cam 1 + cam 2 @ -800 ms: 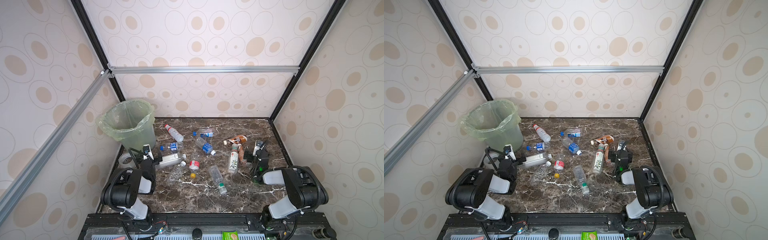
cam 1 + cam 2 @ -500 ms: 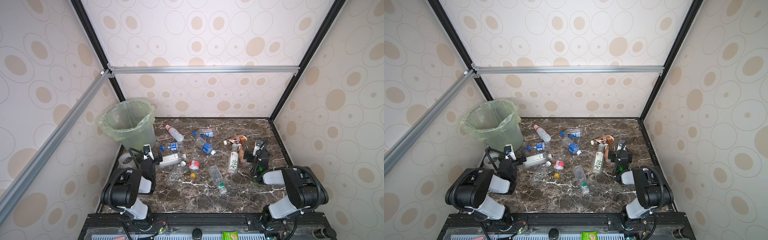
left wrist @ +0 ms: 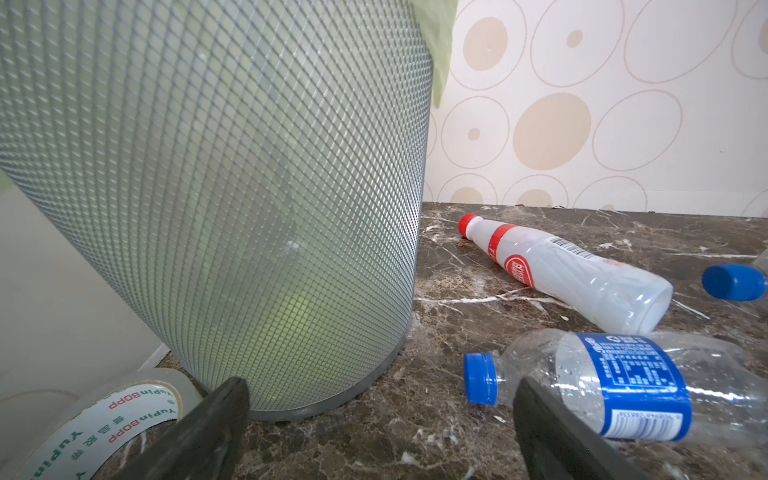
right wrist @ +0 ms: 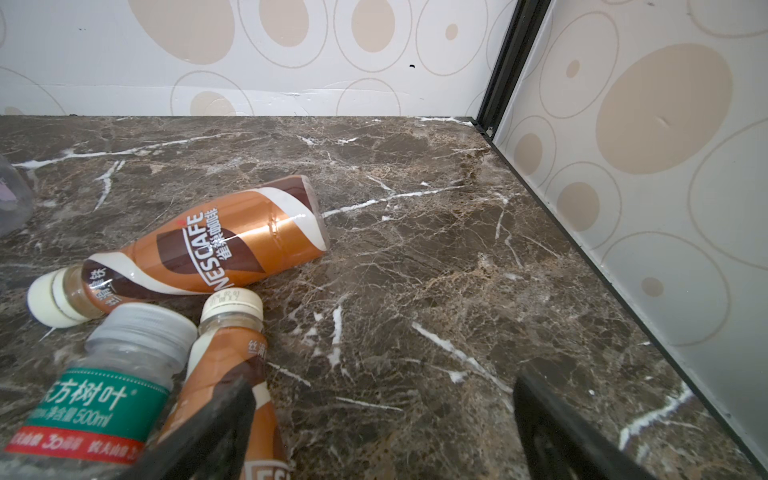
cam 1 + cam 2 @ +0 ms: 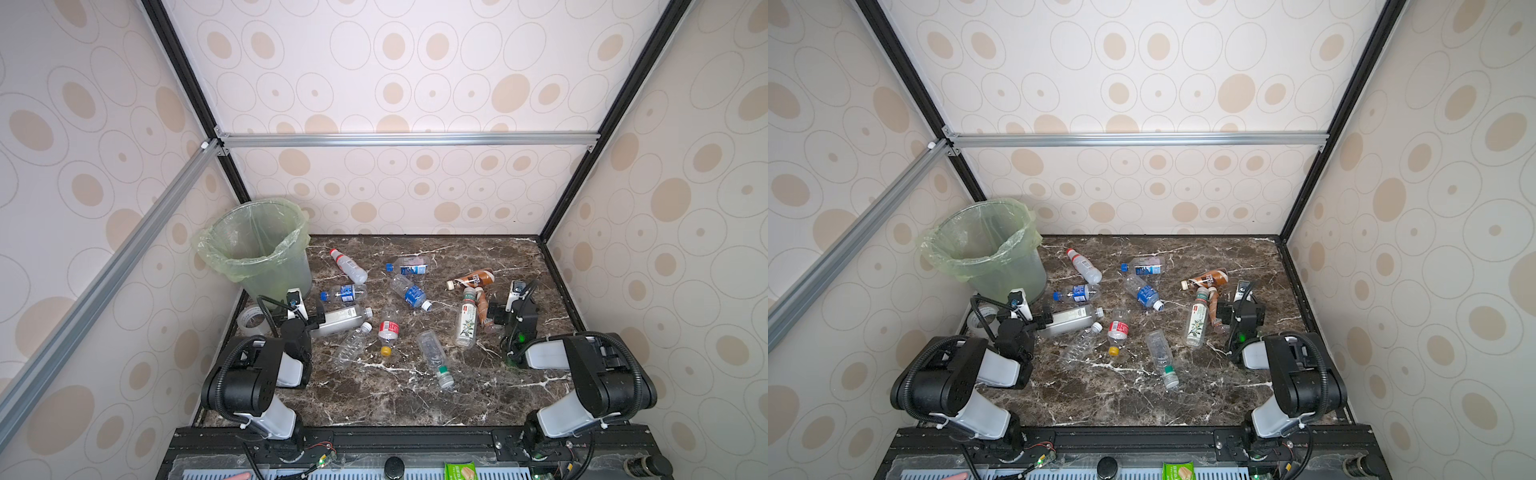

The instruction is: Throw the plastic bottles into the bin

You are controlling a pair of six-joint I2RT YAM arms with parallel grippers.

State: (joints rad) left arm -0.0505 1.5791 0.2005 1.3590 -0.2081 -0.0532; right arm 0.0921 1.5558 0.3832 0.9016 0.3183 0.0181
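Left end effector [image 3: 380, 436] hangs open and empty, low over the counter [image 5: 395, 399] near its left edge, with the tape roll [image 3: 104, 419] just beside one finger and a blue-labelled bottle [image 3: 636, 386] beyond the other. Right end effector [image 4: 382, 432], jaws wide with nothing between them, sits near the right edge beside two coffee bottles [image 4: 216, 245] and a green-labelled bottle [image 4: 95, 399]. Farther off, the plastic bottles [image 5: 388, 328] lie scattered over the counter's middle. The bin [image 5: 270, 270] stands upright in the far left corner.

Both end effectors [image 3: 378, 384] [image 4: 382, 380] agape, low.
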